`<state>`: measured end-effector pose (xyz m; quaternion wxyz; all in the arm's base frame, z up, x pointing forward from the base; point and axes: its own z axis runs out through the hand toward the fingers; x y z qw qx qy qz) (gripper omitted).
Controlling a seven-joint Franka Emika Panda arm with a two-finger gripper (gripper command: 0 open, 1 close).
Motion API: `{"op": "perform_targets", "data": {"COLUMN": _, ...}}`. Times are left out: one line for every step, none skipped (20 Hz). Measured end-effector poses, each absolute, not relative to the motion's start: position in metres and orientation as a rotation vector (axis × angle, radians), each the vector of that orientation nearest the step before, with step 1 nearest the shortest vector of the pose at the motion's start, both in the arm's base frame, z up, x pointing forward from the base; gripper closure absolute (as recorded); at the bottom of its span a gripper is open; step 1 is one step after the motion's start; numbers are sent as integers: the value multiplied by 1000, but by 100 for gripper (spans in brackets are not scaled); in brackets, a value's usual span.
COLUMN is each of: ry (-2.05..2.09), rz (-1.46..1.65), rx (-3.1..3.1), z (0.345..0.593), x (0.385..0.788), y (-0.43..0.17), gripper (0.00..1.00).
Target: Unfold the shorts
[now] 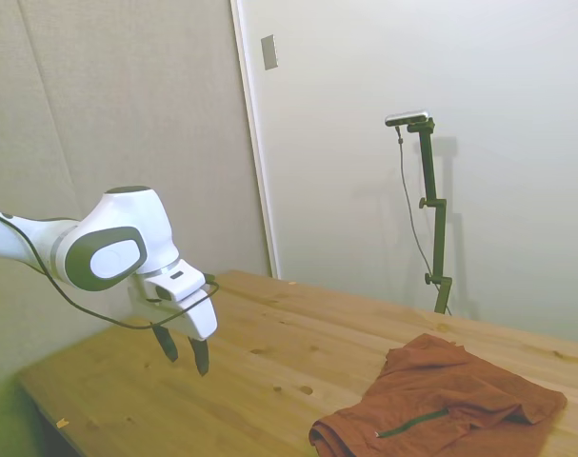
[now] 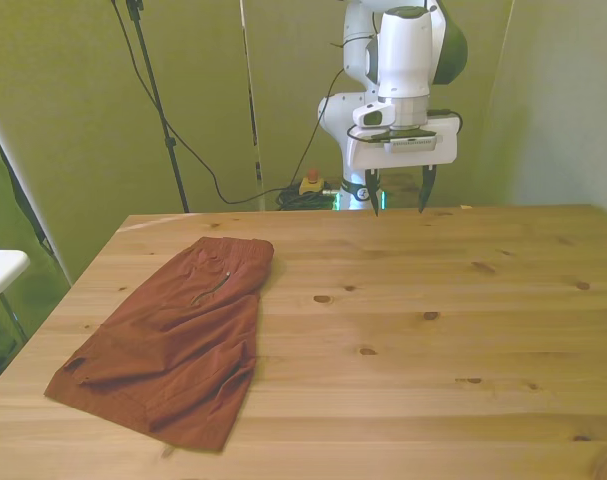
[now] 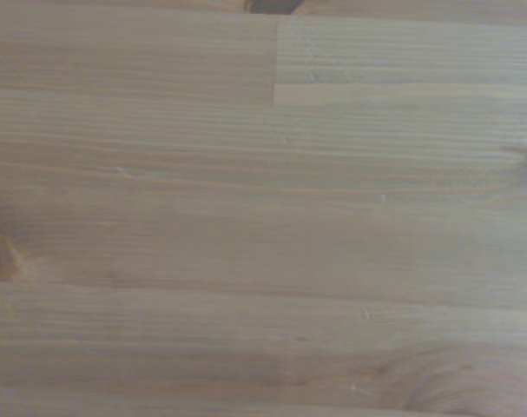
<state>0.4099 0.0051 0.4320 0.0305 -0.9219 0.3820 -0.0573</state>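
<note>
The shorts (image 2: pixel 173 335) look soft and limp, best pinched at a folded edge; the claw (image 2: pixel 397 203), fingers apart, is held well apart from them.

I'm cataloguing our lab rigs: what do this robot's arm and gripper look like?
The arm is glossy white with rounded joints and a grey oval cap on the side of one joint. A thin black cable loops beneath it. The gripper has a boxy white body and two slim dark fingers tapering to points.
</note>
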Motion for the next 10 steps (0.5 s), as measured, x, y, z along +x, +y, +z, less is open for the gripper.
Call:
{"op": "perform_targets", "data": {"ry": 1178, "rz": -177, "rx": -2841, "z": 432, "x": 410, "y": 5, "gripper": 0}}
{"op": "perform_targets", "data": {"ry": 1182, "rz": -175, "rx": -2838, "z": 432, "x": 410, "y": 3, "gripper": 0}}
{"op": "perform_targets", "data": {"ry": 1180, "rz": -182, "rx": -2839, "z": 433, "x": 411, "y": 3, "gripper": 0}}
{"op": "perform_targets", "data": {"ry": 1177, "rz": -201, "rx": -2837, "z": 437, "x": 413, "y": 3, "gripper": 0}}
{"op": "perform_targets", "data": {"ry": 1178, "rz": -221, "rx": -2829, "z": 443, "x": 417, "y": 1, "gripper": 0}}
{"op": "perform_targets", "data": {"ry": 1184, "rz": -241, "rx": -2817, "z": 450, "x": 420, "y": -2, "gripper": 0}}
{"op": "perform_targets", "data": {"ry": 1197, "rz": -260, "rx": -2803, "z": 457, "x": 424, "y": -8, "gripper": 0}}
{"op": "perform_targets", "data": {"ry": 1216, "rz": -280, "rx": -2786, "z": 464, "x": 429, "y": -16, "gripper": 0}}
{"op": "perform_targets", "data": {"ry": 1239, "rz": -300, "rx": -2766, "z": 471, "x": 433, "y": -27, "gripper": 0}}
{"op": "perform_targets", "data": {"ry": 1265, "rz": -318, "rx": -2743, "z": 478, "x": 437, "y": -41, "gripper": 0}}
